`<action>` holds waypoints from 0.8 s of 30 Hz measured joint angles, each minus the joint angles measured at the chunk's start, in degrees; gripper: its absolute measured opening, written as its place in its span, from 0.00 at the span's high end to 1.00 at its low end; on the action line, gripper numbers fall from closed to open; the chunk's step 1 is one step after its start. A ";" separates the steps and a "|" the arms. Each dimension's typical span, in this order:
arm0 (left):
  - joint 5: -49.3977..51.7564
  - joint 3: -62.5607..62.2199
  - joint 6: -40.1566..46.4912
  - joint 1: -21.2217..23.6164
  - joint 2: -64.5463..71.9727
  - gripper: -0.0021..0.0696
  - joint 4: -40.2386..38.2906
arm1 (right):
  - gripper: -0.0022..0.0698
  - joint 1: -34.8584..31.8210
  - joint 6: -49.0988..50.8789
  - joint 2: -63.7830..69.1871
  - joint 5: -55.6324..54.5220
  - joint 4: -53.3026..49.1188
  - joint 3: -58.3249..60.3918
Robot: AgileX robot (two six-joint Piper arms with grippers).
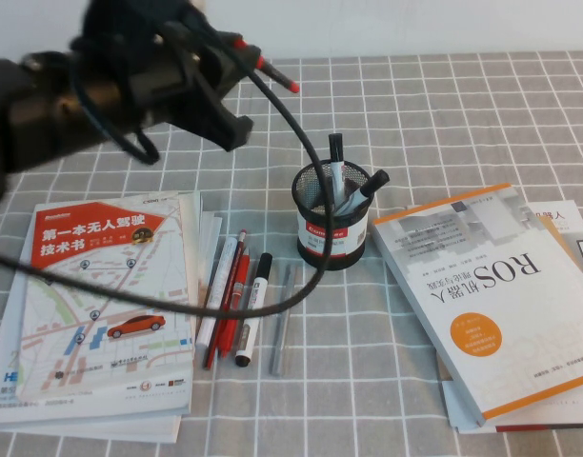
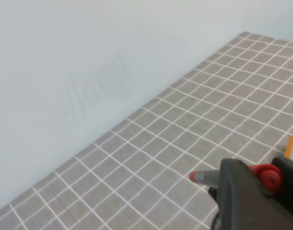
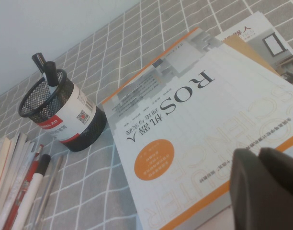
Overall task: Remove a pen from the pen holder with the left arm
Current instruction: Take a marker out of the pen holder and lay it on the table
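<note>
Left hand (image 1: 220,71) lifted high over the far left part of the surface (image 1: 444,105), clamped on a red pen (image 1: 270,69).

The left arm comes in from the left side and is raised well above the surface. The hand is closed on the red pen, and the pen's tip sticks out into the air, up and to the left of the pen holder (image 1: 331,224) and well apart from it. The pen holder, a black mesh cup, stands upright near the middle of the surface with black-capped markers (image 1: 335,148) inside. A black cable (image 1: 315,190) hangs from the arm and passes in front of the holder. Left of the holder, a row of pens (image 1: 236,300) lies beside a map-cover book (image 1: 101,295). To its right lies a white and orange book (image 1: 492,286). The right hand (image 3: 259,155) is held back on the near side of this book, and I cannot tell if it is open or closed.
</note>
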 joint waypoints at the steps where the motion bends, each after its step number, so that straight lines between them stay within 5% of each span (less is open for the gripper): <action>1: 0.69 -0.09 -5.08 0.00 -1.32 0.86 4.56 | 0.99 0.00 0.00 0.00 0.00 0.00 0.00; 6: 16.70 -7.00 -39.98 -0.10 -3.62 0.86 36.02 | 0.99 0.00 0.00 0.00 0.00 0.00 0.00; 11: 47.05 -21.44 -71.85 -0.23 -0.59 0.86 65.35 | 0.99 0.00 0.00 0.00 0.00 0.00 0.00; 15: 50.82 -23.82 -82.44 -0.33 -0.04 0.86 71.39 | 0.99 0.00 0.00 0.00 0.00 0.00 0.00; 24: 51.61 -19.24 -84.60 -2.43 1.25 0.86 67.80 | 0.99 0.00 0.00 0.00 0.00 0.00 0.00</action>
